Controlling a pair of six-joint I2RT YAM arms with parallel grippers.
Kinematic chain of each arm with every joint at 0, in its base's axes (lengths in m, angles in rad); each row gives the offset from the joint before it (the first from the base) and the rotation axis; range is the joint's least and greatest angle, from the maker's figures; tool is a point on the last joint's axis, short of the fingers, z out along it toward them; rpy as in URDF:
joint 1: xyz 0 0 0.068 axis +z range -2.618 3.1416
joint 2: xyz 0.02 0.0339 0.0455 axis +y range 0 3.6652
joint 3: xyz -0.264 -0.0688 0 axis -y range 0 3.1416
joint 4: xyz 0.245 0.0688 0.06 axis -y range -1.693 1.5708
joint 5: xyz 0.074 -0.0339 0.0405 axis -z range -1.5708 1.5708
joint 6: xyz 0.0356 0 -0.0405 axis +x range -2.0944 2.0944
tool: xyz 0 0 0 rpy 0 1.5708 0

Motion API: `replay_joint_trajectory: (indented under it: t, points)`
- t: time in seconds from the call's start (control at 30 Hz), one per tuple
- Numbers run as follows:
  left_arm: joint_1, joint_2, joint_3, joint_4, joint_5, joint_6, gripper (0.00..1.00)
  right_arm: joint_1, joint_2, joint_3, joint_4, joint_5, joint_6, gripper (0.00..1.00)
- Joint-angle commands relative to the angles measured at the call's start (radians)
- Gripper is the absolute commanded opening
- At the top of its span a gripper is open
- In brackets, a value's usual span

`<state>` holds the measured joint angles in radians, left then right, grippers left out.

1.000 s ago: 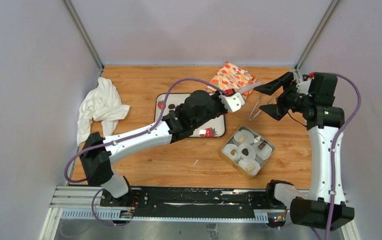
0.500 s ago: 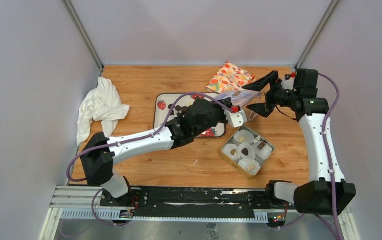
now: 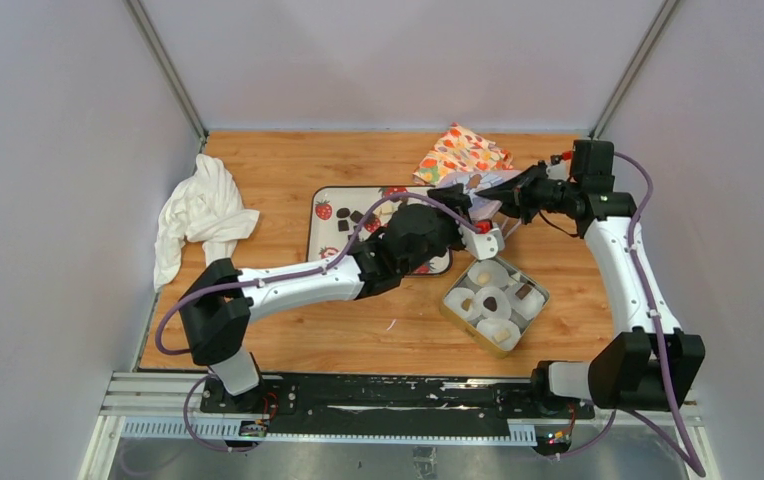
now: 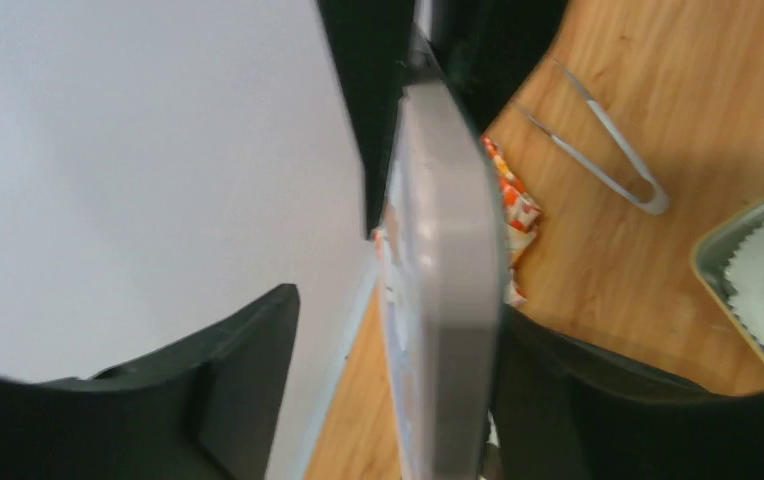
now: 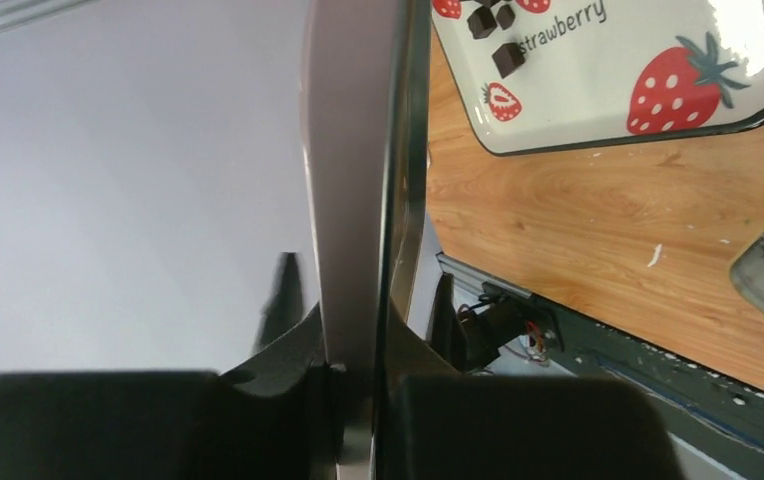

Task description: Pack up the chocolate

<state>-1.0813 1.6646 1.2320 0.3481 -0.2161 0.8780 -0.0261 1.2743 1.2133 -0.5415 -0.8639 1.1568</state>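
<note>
Dark chocolate pieces [image 3: 353, 218] lie on the strawberry-printed tray [image 3: 323, 232]; in the right wrist view the chocolate pieces [image 5: 493, 40] sit on that tray [image 5: 658, 60]. More chocolate [image 3: 490, 302] rests in white paper cups inside the open metal tin [image 3: 538, 300]. The tin's lid [image 3: 488, 183] hangs on edge above the table between both grippers. My right gripper [image 5: 363, 370] is shut on the lid [image 5: 358, 200]. My left gripper [image 4: 403, 310] stands open around the lid [image 4: 448, 300], which lies against one finger [image 4: 598, 400].
Metal tongs [image 4: 608, 150] lie on the wood beside the tin. A brightly patterned cloth [image 3: 463, 150] sits at the back. A crumpled white cloth [image 3: 203, 210] lies at the left wall. Both arms crowd the space over the tray's right end.
The left arm held the lid roughly in place, then its jaws opened. The right gripper swung in leftward and shut on the lid.
</note>
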Motion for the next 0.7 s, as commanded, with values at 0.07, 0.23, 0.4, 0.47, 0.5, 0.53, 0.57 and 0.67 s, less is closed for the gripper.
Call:
replay_joint_trajectory:
  t: [0.07, 0.23, 0.4, 0.47, 0.5, 0.53, 0.57, 0.67]
  points:
    - [0.0, -0.035, 0.033, 0.108, -0.1, -0.052, 0.99, -0.006, 0.029, 0.047, 0.012, 0.005, -0.121, 0.0]
    - [-0.002, -0.182, -0.047, 0.073, -0.08, -0.241, 1.0, -0.057, 0.048, 0.094, 0.015, 0.013, -0.203, 0.0]
    - [0.027, -0.293, 0.013, -0.186, -0.001, -0.574, 1.0, -0.063, 0.053, 0.108, 0.034, 0.009, -0.265, 0.0]
    - [0.127, -0.321, 0.066, -0.293, 0.041, -0.73, 1.0, -0.062, 0.032, 0.07, 0.142, -0.01, -0.284, 0.0]
    - [0.198, -0.327, 0.092, -0.336, 0.112, -0.849, 1.0, -0.063, 0.012, 0.037, 0.19, -0.005, -0.306, 0.0]
    - [0.285, -0.326, 0.114, -0.389, 0.164, -0.95, 1.0, -0.063, 0.002, 0.02, 0.208, 0.009, -0.321, 0.0]
    - [0.369, -0.315, 0.146, -0.436, 0.238, -1.037, 1.0, -0.063, -0.003, 0.007, 0.222, 0.012, -0.349, 0.0]
    - [0.567, -0.216, 0.338, -0.68, 0.452, -1.183, 1.0, -0.061, -0.021, -0.035, 0.324, -0.045, -0.348, 0.0]
